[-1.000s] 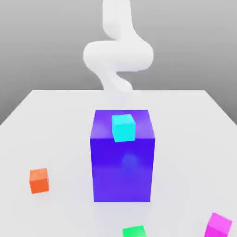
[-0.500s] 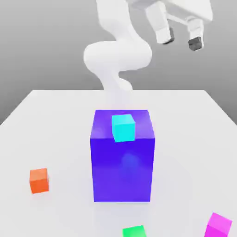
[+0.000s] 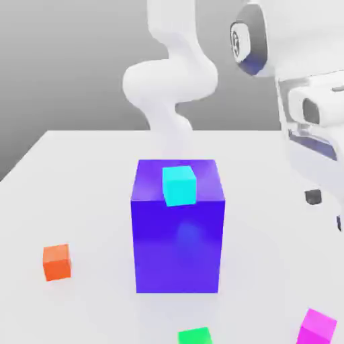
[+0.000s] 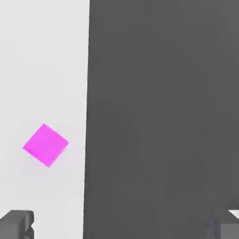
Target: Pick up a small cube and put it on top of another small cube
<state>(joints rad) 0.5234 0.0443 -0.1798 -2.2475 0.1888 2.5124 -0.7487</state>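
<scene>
Magenta cube (image 3: pixel 316 328) on the white desk (image 3: pixel 94 201), near its edge, at the exterior view's lower right; one corner turned toward the big blue-violet block's side, well apart from the block (image 3: pixel 177 245). Hand (image 3: pixel 326 209) open and empty, fingers wide apart, above the desk at the exterior view's right, not touching the cube. Cyan cube (image 3: pixel 179 186) sits on top of the block, orange cube (image 3: pixel 57 263) at the exterior view's left, green cube (image 3: pixel 195 336) at the bottom.
</scene>
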